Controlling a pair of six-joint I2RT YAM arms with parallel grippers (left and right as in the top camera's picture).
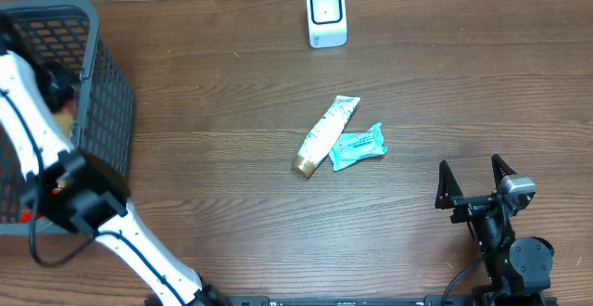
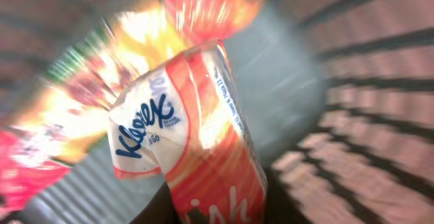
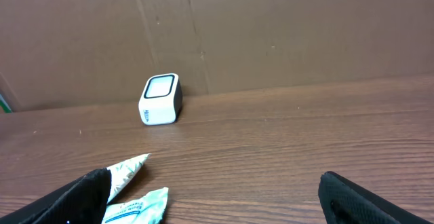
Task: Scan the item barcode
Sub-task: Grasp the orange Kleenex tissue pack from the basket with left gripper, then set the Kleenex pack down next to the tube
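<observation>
Scanner (image 3: 161, 100) near cardboard wall (image 3: 271, 27); tube (image 3: 125, 173), teal packet (image 3: 139, 208) side by side; hand (image 3: 213, 176) spread wide.

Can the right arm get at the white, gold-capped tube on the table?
Probably yes: the right gripper is open, bare wooden table lies between, though a teal packet sits beside the white tube.

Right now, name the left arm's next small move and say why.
Probably open and let go. The left tool appears shut on the Kleenex pack inside the basket, whose walls rise around it. The scanner stands outside, across the table.
</observation>
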